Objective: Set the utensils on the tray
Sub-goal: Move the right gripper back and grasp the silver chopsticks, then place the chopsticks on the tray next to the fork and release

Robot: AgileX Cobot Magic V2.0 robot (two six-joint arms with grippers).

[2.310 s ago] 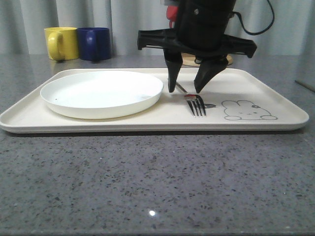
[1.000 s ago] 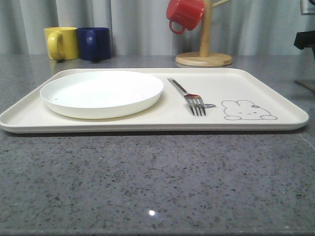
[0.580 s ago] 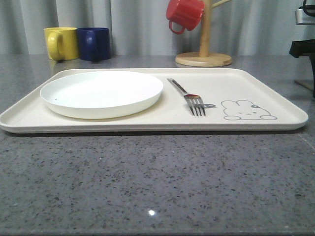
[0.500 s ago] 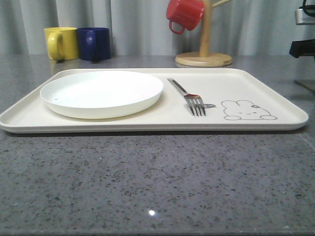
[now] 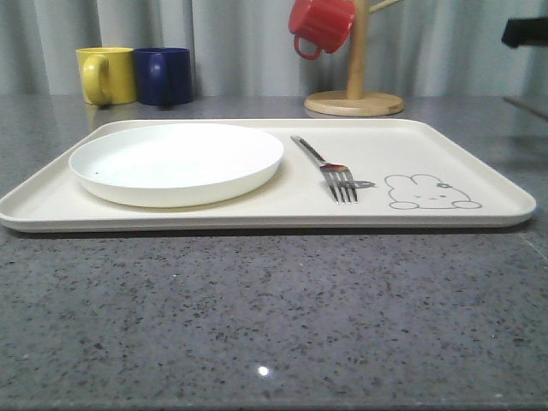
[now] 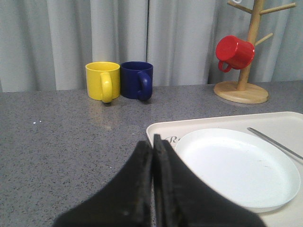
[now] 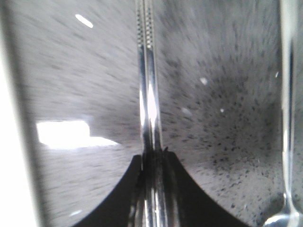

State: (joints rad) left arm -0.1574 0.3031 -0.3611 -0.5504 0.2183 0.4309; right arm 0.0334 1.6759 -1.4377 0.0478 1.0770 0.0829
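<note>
Right pincer clamped on blurred chopsticks, their near ends hidden between its fingers; spoon cut off at frame edge.

A tray sits on the surface, with a plate on its left half and a fork just right of the plate, tines toward the near edge. Behind the tray to the left stand two mugs side by side; behind it to the right stands a mug tree with one mug hung on it.
</note>
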